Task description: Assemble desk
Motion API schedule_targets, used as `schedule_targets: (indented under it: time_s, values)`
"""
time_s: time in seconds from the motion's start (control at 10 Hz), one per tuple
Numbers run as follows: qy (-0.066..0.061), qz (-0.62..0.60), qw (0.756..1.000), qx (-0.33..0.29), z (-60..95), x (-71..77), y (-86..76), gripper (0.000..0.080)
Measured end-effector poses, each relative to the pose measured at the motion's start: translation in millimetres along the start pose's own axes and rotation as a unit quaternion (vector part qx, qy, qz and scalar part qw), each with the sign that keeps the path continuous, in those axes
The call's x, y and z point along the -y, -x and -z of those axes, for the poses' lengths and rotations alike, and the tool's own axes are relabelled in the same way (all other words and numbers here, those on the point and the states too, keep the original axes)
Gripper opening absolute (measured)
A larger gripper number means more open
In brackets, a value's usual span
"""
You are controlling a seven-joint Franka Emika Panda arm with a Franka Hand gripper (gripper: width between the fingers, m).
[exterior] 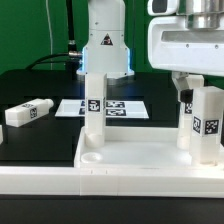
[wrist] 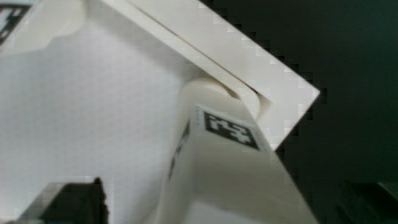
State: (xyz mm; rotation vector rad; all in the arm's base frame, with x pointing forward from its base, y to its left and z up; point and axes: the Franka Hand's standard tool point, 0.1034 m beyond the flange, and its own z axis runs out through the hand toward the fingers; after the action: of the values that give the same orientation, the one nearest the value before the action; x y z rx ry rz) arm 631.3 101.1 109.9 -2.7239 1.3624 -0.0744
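gripper (wrist: 222, 205): jaws spread, either side of right leg (exterior: 207, 125), not pinching it | tabletop (exterior: 140, 160): near, rim up | right leg: upright at a corner, exterior view's right | left leg (exterior: 92, 108): upright, far left corner | third leg (exterior: 27, 113): lying loose, exterior view's left, apart from tabletop | marker board (exterior: 120, 107): flat, beyond tabletop

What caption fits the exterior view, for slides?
Open gripper around one leg; second leg upright in tabletop; third leg lying loose.
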Motion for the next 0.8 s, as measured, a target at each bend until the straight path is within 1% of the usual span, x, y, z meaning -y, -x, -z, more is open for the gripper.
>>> schedule_targets:
  time_s: [0.1,0.2,0.3,0.5,0.6,0.8]
  values:
    - [0.000,0.035,0.999,0.000,-0.3,0.7,1.5,0.0648]
    - [0.005,0.090,0.996,-0.005,-0.3,1.3,2.4,0.0648]
    - [0.006,0.141,0.990,-0.008,-0.1,2.4,2.7,0.0649]
    - [0.005,0.216,0.976,-0.008,1.1,4.0,2.6,0.0649]
    - [0.002,0.254,0.967,-0.011,1.7,5.8,3.1,0.0649]
    - [0.002,0.317,0.948,-0.011,3.0,6.0,1.9,0.0649]
